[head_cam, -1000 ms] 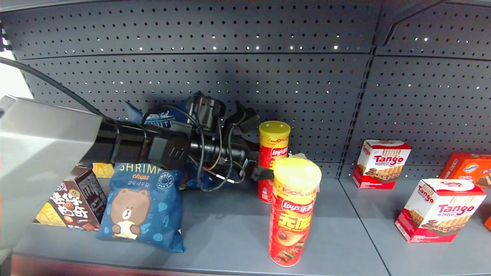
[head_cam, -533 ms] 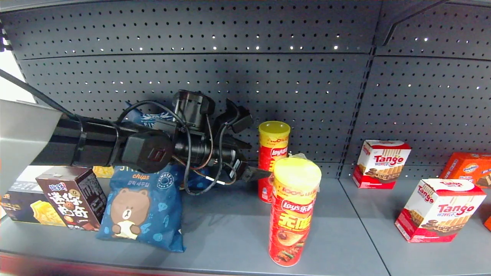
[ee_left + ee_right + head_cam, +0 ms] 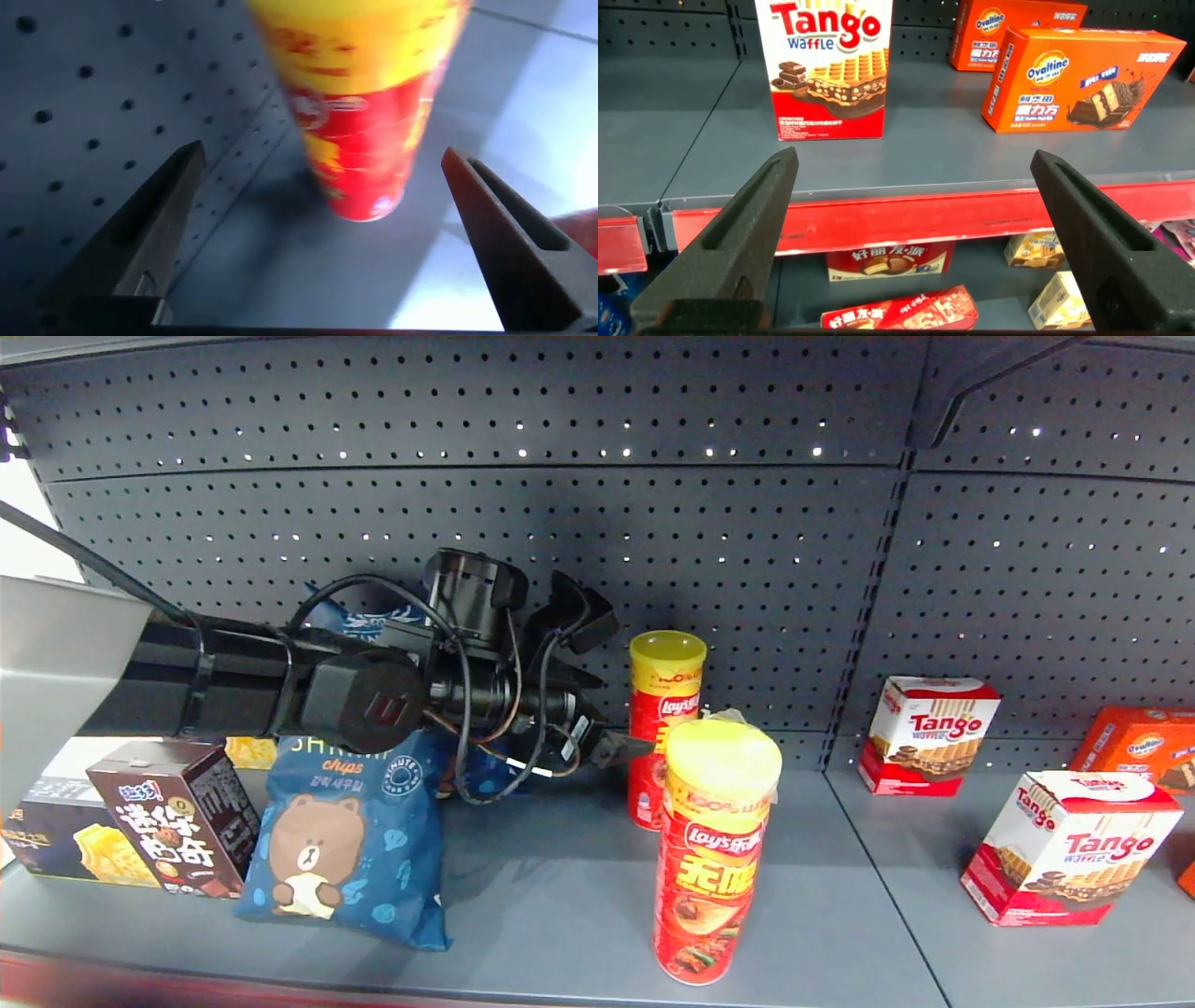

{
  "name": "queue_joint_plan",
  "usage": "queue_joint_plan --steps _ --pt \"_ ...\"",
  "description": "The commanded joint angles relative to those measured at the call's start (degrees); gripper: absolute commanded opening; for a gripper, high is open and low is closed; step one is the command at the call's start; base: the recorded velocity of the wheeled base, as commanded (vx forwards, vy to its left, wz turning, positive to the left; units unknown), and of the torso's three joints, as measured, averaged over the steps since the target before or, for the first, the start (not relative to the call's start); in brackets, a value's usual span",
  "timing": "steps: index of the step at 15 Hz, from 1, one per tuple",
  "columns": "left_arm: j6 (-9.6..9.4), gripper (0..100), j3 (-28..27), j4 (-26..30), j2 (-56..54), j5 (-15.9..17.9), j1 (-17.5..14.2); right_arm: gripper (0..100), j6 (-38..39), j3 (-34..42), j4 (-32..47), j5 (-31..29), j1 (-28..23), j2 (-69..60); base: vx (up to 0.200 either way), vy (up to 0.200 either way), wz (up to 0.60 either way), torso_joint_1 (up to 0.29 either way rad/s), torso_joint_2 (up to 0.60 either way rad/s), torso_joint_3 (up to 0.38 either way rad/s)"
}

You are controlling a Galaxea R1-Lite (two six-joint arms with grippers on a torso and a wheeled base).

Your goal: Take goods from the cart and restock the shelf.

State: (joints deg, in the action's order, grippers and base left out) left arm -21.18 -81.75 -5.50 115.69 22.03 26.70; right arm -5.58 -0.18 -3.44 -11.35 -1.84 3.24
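The fingers [image 3: 154,233] of the left gripper [image 3: 320,154] are spread wide and hold nothing. A second ago one finger was pressed on the side of the back can [image 3: 665,709]. Now the gripper has slid back a little toward 9 o'clock, and the can sits out past the fingertips, not touched. So the can has been let go. It stands up straight on the shelf [image 3: 560,896], close to the back wall, at about 11 o'clock from the front can [image 3: 714,859] and just behind it. It has not tipped or slid. I think this can is not done yet, and the arm should move in on it again. It should move with care, as the blue bag [image 3: 350,845] leans near it at 7 o'clock. The right gripper [image 3: 913,157] is also wide open with nothing in it, and it faces a shelf with a waffle box [image 3: 825,70] at 11 o'clock.
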Motion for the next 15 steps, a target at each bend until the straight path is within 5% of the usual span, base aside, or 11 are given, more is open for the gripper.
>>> queue_joint_plan --steps 1,15 --pt "-0.18 100 -0.3 0.0 0.6 -2.1 -0.1 100 0.0 -0.1 0.1 0.0 0.0 0.1 0.000 0.000 0.00 0.000 0.00 0.000" --pt "-2.12 100 -2.8 0.0 1.9 -11.6 0.5 100 0.0 -0.1 0.0 0.0 0.0 0.1 0.000 0.000 0.00 0.000 0.00 0.000"
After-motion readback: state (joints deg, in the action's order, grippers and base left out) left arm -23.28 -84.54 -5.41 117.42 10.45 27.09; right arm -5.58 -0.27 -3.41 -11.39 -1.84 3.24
